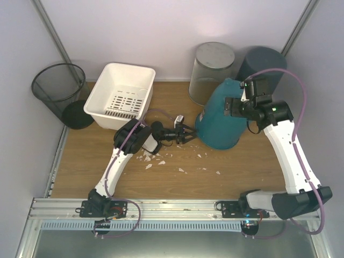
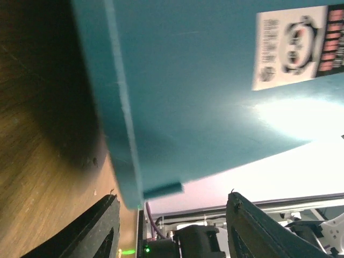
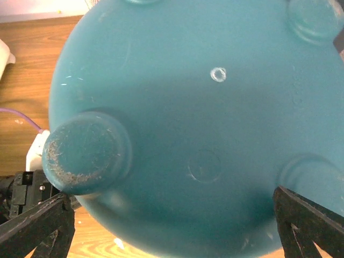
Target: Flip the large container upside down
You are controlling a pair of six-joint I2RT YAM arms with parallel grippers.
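Top external view puts the large container (image 1: pixel 220 121) at two o'clock from the middle of the worktop (image 1: pixel 242 166). It is tilted mouth-down, with its base leaning toward one o'clock. The left gripper (image 1: pixel 188 134) sits at the rim (image 2: pixel 126 161) on the nine o'clock side, its jaws part-way apart and straddling the edge without pinching it. That edge seems slightly raised, with shadow beneath it. The right gripper (image 1: pixel 232 105) stands wide around the footed base (image 3: pixel 86 153), apparently not clamping. To finish well, ease the base toward nine o'clock slowly. Keep the left gripper out from under the rim so the mouth settles flat.
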